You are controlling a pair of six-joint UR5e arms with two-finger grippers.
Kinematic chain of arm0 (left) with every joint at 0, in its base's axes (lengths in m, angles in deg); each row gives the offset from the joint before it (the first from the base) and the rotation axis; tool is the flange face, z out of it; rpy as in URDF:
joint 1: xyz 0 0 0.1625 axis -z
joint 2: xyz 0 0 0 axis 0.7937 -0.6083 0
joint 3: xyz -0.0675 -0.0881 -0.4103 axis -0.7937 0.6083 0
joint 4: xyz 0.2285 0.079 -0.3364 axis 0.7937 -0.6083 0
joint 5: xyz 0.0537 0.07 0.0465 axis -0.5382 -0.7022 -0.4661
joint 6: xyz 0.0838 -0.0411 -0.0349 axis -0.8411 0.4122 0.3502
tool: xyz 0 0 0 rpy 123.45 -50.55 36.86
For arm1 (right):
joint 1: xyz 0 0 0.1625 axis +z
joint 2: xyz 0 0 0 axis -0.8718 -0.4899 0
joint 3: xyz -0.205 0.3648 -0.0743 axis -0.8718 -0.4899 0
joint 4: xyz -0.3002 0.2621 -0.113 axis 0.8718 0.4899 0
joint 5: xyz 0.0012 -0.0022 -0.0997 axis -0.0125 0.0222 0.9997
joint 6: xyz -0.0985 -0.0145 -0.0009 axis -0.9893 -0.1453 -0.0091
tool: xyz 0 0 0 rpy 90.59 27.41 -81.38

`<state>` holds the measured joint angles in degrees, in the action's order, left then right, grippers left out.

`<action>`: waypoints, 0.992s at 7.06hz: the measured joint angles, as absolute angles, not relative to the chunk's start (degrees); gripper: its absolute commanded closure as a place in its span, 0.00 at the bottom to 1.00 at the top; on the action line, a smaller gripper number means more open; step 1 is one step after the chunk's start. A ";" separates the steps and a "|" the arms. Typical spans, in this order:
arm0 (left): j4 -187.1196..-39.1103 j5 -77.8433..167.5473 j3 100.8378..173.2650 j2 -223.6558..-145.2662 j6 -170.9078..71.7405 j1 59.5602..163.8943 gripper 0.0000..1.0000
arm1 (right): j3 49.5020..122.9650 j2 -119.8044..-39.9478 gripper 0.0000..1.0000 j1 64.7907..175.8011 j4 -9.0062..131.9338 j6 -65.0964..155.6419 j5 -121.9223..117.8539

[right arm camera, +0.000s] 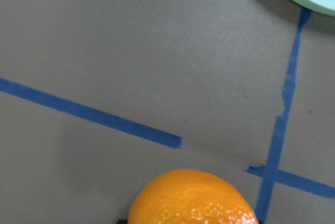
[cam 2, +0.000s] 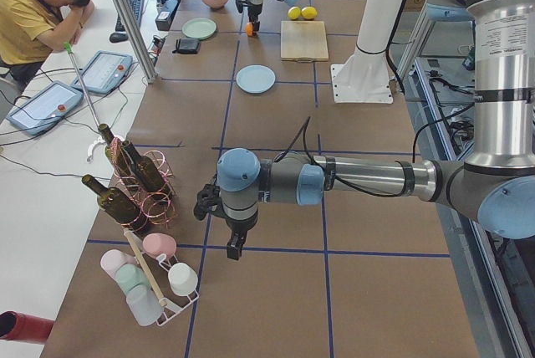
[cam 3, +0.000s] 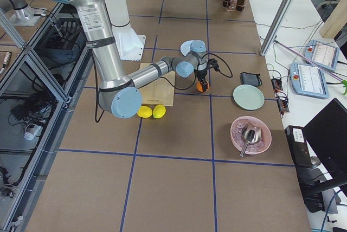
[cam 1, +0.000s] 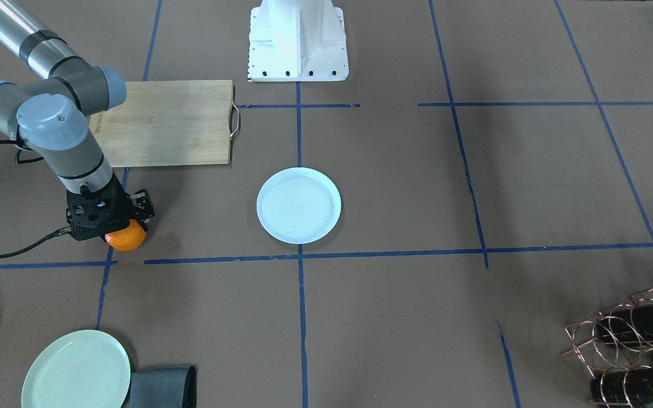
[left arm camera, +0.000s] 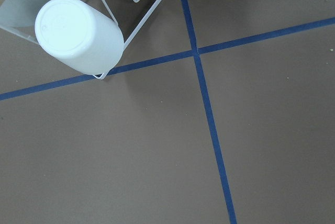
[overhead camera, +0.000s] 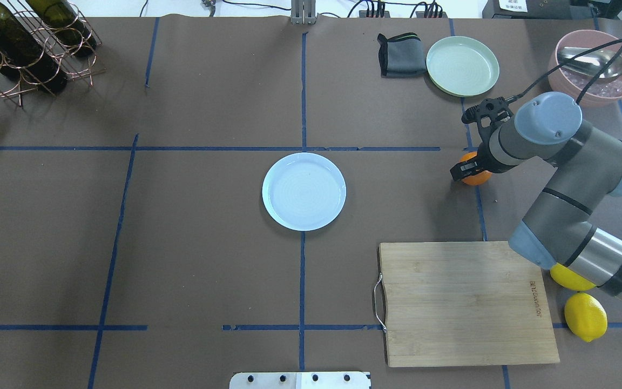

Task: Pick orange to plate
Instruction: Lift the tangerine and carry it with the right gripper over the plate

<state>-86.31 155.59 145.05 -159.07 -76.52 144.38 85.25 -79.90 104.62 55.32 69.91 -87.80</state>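
Right fingers [overhead camera: 458,172] are down around the orange [cam 1: 126,238], which is held between them. They pinch it already.

Judgement: stay closed across the fruit's widest part, firm without bruising, then lift straight up before travelling.

The plate [overhead camera: 304,192] lies well apart from those fingers. Release low and mid-plate, as round fruit may roll over the rim.

Farthest off, the left fingers [cam 2: 236,245] hang near a cup rack [cam 2: 155,278]; whether they are open or closed cannot be told.
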 measured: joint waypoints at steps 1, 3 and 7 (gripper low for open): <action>-86.31 155.59 145.05 -159.07 -76.53 144.38 0.00 | 85.11 -76.52 0.57 103.66 56.43 73.71 -87.80; -86.31 155.60 145.07 -159.07 -76.53 144.38 0.00 | 84.14 -68.07 0.53 99.70 61.14 82.28 -85.15; -86.31 155.67 145.09 -159.07 -76.62 144.38 0.00 | 71.44 -51.07 0.50 90.65 66.84 94.00 -75.20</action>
<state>-86.31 155.67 145.09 -159.07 -76.62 144.38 71.44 -51.07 90.65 66.84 94.00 -75.20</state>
